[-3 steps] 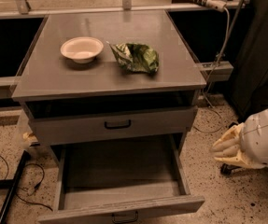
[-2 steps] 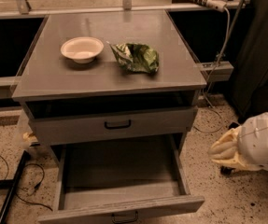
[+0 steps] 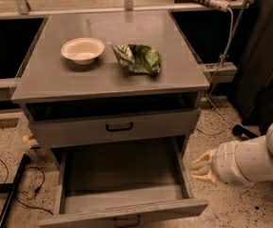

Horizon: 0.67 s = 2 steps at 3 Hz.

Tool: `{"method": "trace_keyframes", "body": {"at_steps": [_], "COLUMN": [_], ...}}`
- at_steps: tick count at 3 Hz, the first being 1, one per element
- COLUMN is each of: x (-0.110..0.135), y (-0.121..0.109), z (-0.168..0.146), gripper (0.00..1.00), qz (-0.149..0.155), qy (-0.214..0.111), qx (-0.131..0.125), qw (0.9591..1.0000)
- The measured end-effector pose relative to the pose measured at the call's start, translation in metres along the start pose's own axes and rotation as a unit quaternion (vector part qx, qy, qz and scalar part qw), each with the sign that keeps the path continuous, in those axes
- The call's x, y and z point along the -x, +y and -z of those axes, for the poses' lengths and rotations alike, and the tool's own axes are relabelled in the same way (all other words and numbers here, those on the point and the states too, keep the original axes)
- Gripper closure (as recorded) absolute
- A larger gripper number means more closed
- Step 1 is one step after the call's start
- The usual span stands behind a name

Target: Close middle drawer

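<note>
Camera view: two drawers show, the middle drawer (image 3: 121,180) pulled out; one bowl (image 3: 82,50) and one bag (image 3: 138,58) on the worktop (image 3: 55,82); the hand (image 3: 199,169) is just right of the drawer, grip unclear.

Grey counter (image 3: 174,56) in view, two things on it: a white bowl (image 3: 82,50) sitting upright left of centre, and a crumpled green snack bag (image 3: 138,58) just beside it on the right. The hand (image 3: 198,169) hangs low at the right, well below the counter.

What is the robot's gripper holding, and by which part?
Nothing, as far as can be seen. The gripper hangs beside the right side of the pulled-out middle drawer, nowhere near its handle, and no object shows in it.
</note>
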<state>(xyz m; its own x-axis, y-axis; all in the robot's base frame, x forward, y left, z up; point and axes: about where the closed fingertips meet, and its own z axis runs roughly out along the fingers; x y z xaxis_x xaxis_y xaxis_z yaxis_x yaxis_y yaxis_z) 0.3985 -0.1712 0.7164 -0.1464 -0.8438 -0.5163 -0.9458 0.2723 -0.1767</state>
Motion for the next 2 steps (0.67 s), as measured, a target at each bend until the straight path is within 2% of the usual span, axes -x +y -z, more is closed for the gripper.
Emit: {"method": "trace_keyframes", "body": {"at_steps": [1,2], "x": [-0.019,-0.036], "y": [0.008,-0.026], "z": [-0.05,-0.082], "gripper": [1.0,1.0], "qz": [-0.004,-0.006], "qy": [-0.02,-0.022], "qx": [-0.019,-0.094], "qw": [0.9996,0.9953]}}
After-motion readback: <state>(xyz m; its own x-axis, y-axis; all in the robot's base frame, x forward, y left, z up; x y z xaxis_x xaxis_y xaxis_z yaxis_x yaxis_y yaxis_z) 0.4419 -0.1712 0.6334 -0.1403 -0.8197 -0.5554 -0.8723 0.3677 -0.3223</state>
